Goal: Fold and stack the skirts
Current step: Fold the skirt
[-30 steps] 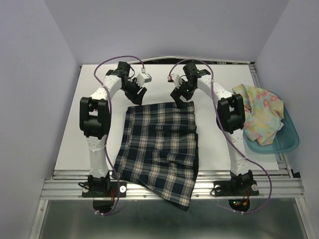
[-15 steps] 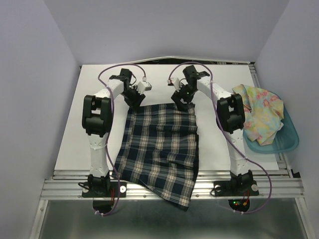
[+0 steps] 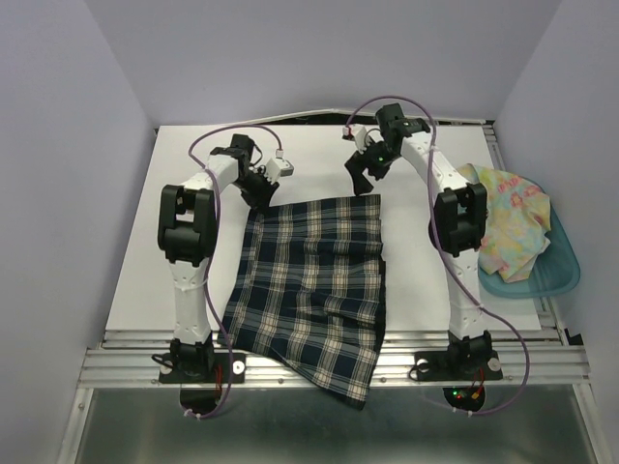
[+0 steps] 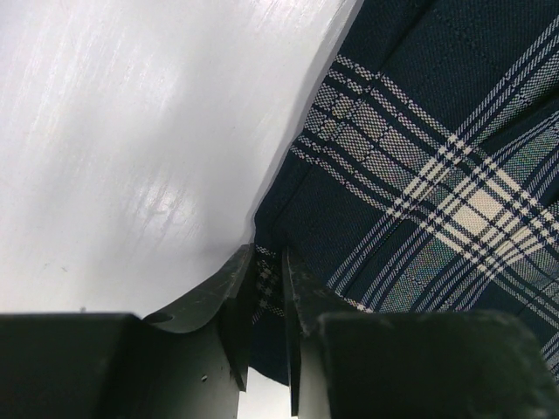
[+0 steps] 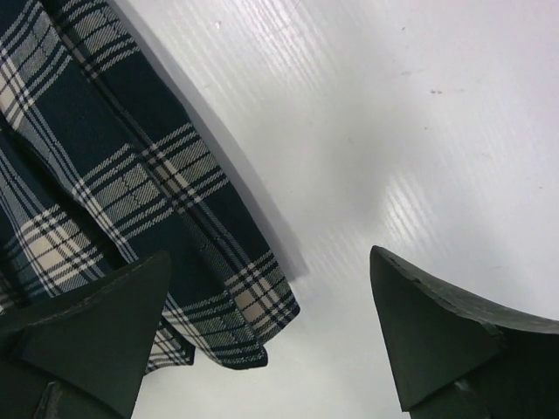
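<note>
Pale walls point(image 3: 58, 145) close in a white table point(image 3: 135, 242), and most of your risk sits along its far half.

On the left, your left gripper point(image 3: 258, 191) is down at the far-left corner of the plaid skirt point(image 3: 309, 280). Its jaws are nearly together, with only a thin strip of the hem pinched between them. That bite looks shallow. If you lift or pull hard, the cloth could slide out.

In the middle, the plaid skirt lies spread and slightly rumpled. Its near hem hangs over the table's front edge. That hanging weight could drag against any pull. A sideways tug might slip more cloth over the edge.

Further right, your right gripper point(image 3: 364, 174) is raised with its fingers spread wide and holds nothing. The far-right corner lies below it, in line with the gap between the fingers. Close from here and you would likely catch only air. If the left arm moves alone, the skirt will probably swing around the single pinched corner and fold crooked.

At the far right, the floral skirt point(image 3: 503, 222) is heaped in the teal bin point(image 3: 566, 266), draped over its rim and well apart from both grippers. A wide right-arm sweep could snag it.
</note>
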### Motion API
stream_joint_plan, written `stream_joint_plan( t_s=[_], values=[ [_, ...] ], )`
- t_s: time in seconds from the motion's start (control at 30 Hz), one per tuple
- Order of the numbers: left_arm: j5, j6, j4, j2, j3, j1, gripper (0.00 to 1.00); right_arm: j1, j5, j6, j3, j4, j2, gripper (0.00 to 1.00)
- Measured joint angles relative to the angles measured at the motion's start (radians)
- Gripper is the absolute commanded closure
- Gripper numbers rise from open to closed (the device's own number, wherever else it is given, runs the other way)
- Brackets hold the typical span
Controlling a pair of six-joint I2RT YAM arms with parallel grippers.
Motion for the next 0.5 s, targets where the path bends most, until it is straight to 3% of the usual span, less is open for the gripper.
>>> stream_joint_plan(
  t_s=[0.23,0.4,0.5],
  values=[
    [0.001,-0.001,0.0,0.0,0.0,0.0,0.75,-0.002,-0.008,-0.014,-0.046,-0.03,0.009,0.02],
    [0.002,-0.001,0.0,0.0,0.0,0.0,0.79,-0.002,-0.031,-0.043,-0.087,-0.057,0.059,0.19],
    [0.003,-0.002,0.006,-0.002,-0.005,0.0,0.85,-0.002,-0.052,-0.063,-0.116,-0.055,0.056,0.36]
  ],
)
